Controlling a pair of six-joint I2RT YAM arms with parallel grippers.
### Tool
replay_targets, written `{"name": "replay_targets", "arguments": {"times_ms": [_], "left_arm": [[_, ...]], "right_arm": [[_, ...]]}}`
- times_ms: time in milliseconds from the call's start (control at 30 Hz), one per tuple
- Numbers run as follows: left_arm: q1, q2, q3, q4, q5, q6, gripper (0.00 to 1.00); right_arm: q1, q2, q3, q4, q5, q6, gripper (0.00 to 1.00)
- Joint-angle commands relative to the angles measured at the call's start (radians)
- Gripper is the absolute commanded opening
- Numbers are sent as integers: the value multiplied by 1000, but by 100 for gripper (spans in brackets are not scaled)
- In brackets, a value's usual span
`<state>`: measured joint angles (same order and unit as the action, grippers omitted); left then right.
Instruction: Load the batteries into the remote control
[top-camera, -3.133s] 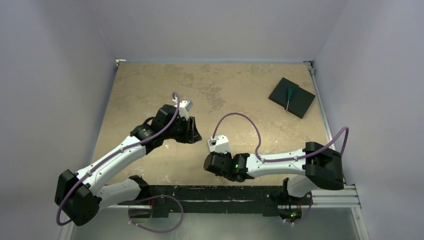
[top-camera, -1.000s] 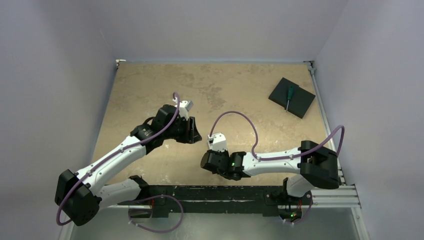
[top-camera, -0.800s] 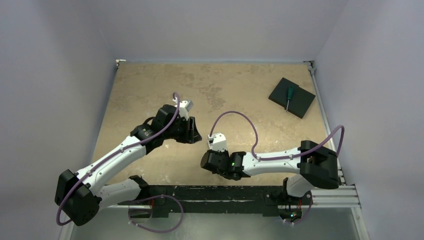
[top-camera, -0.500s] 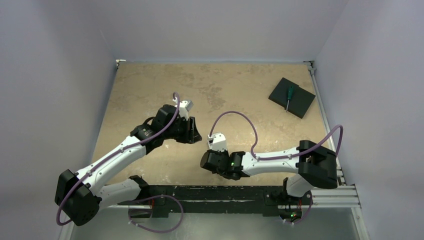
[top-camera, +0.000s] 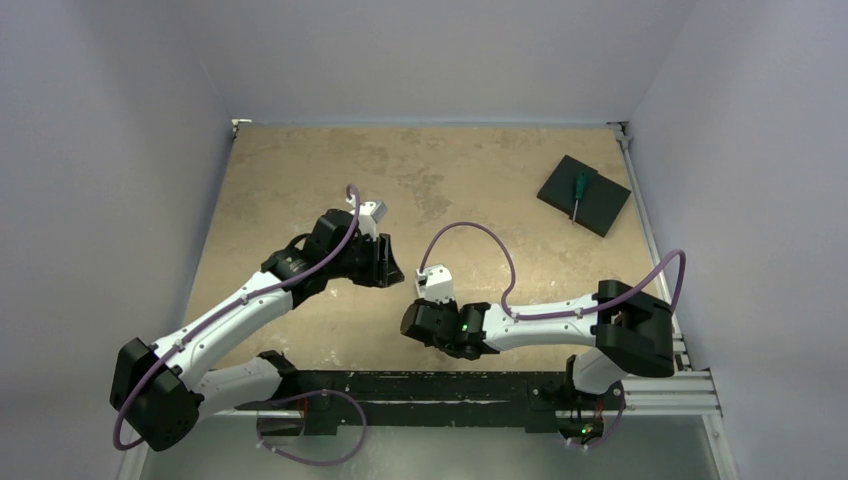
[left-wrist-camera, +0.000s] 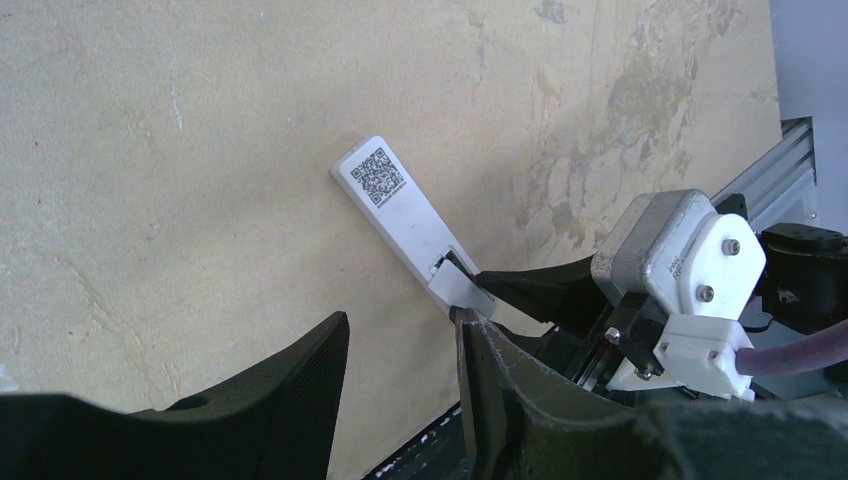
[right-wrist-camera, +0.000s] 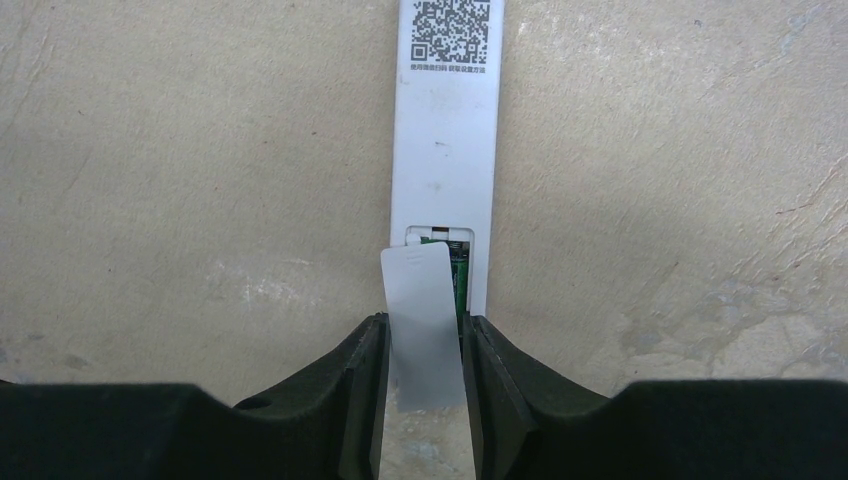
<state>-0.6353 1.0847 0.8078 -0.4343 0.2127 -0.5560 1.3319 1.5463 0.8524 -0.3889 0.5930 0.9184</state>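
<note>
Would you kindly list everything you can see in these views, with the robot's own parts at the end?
remote control: one, white, lying back up with a QR code showing, on the table between the grippers
battery cover: one, pale grey, at the remote's open recess, between the right fingers
batteries: none in view
pad: one, black, far right of the table
screwdriver: one, green handle, lying on the pad
table: one, mottled beige
left gripper: one, black, open, beside the remote
right gripper: one, black, part open around the battery cover
</note>
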Motion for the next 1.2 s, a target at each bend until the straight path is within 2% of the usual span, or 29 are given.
{"name": "replay_targets", "arguments": {"times_ms": [0,800,1167], "left_arm": [[3,3,10,26,13,8,43],[5,14,13,31,19,11,43],[5,22,13,30,13,11,43]], "right_arm": [[-7,-5,-10,2,49,25,40],[-8,-7,8,-15,67,25,41],[-7,-92,14,-7,75,6,44]]}}
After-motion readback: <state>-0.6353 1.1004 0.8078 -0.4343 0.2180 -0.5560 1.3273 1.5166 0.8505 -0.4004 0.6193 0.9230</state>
